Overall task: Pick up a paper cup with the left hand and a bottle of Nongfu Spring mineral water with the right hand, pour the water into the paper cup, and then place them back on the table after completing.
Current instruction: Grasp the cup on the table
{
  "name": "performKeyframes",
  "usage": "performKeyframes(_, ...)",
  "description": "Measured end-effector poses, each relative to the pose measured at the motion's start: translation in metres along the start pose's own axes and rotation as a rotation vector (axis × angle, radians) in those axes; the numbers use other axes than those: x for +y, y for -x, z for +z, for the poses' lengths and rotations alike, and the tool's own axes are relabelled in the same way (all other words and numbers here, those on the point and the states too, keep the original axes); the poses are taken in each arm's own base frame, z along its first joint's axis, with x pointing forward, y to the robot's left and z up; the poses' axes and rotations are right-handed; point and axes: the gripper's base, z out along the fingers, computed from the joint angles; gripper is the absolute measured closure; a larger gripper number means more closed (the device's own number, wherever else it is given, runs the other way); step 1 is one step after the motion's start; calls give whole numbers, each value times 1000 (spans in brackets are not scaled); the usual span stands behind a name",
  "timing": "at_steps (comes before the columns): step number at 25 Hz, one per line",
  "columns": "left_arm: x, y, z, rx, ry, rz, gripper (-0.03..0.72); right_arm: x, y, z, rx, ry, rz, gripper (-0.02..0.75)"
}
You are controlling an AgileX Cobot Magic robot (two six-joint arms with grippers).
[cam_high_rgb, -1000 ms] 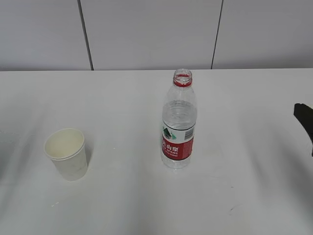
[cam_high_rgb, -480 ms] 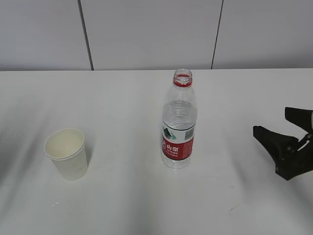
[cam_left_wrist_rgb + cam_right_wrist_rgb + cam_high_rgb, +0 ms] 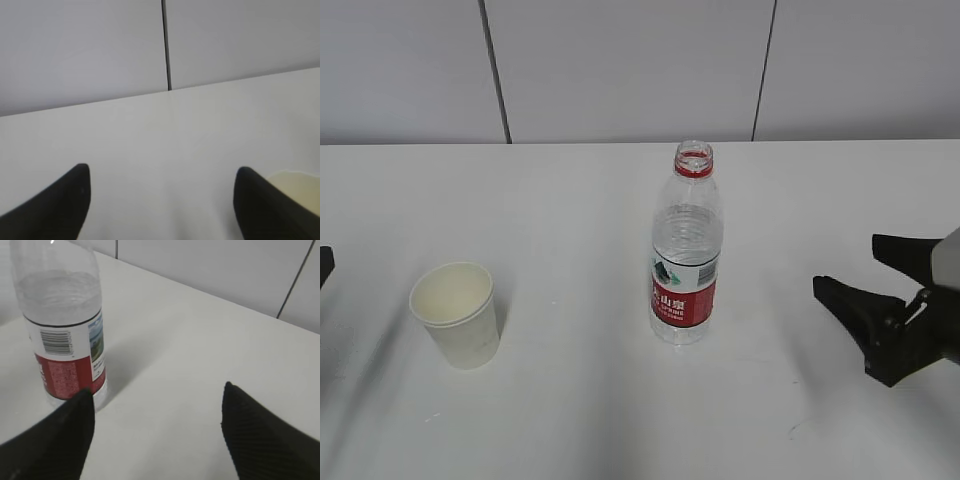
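Across the white desk (image 3: 570, 230), broad and bare apart from a few faint scuffs, everything is standing upright and untouched. Behind it runs a pale panelled wall (image 3: 620, 70) with dark seams.

Over on the right edge, here is my right pincer (image 3: 858, 272), black, fingers spread wide with nothing between them, low over the desk and well apart from the bottle (image 3: 686, 250). From my right wrist I see both fingertips (image 3: 60, 435) at the bottom of the view, the bottle (image 3: 62, 325) standing just beyond the left one, off to the left of the gap rather than inside it.

That bottle is clear plastic, no cap on, a red ring at the neck, a red and white label around the lower body, water up to roughly its shoulder. It stands near the middle of the desk.

On the far left, only a sliver of my left pincer (image 3: 324, 264) shows at the edge of the exterior view. From the left wrist it (image 3: 160, 187) is wide too, both dark fingertips (image 3: 60, 200) far apart over bare desk, gripping nothing.

Smallest of all, the paper cup (image 3: 457, 313): white, open mouth up, standing left of the bottle and well apart from it. In the left wrist view its rim (image 3: 295, 187) peeks out behind my right-hand fingertip.
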Motion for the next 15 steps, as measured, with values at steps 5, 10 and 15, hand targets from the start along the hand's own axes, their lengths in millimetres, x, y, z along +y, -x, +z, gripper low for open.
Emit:
performKeyframes(5,-4,-11,6,41,-54,7,157,3,-3,3,-4,32,-5,152)
performKeyframes(10,-9,-42,14,207,-105,-15,176,4,-6,6,-24,53,6,152)
performKeyframes(15,-14,-73,23,371,-174,-34,178,6,-13,10,-10,71,27,152)
